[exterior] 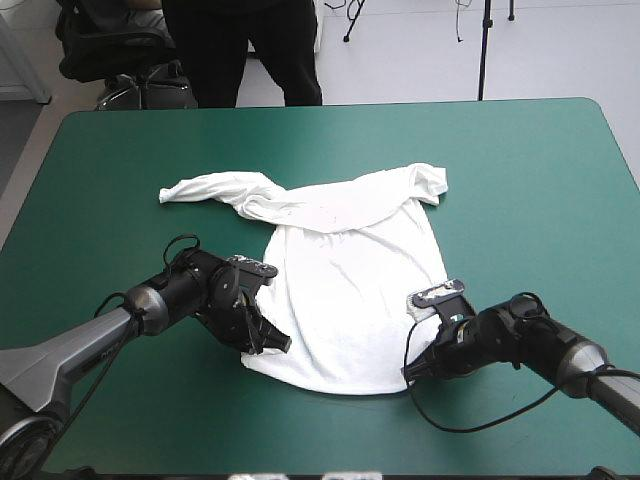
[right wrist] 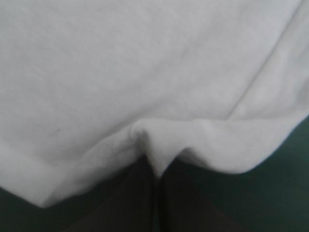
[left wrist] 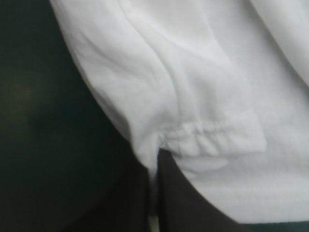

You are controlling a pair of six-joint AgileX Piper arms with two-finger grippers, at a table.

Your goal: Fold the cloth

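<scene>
Shows T-shirt (exterior: pixel 350 290) spread flat at frame centre on teal-green cover (exterior: pixel 540 180), pinched at lower hem corners by left gripper (exterior: pixel 268 342) and right gripper (exterior: pixel 412 368), jaws seemingly all but together on fabric; looks soft, light, limp, best held by hemmed corners.

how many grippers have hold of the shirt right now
2. The left gripper is shut on the T-shirt hem at its near left corner; the right gripper is shut on the hem at the near right corner.
</scene>
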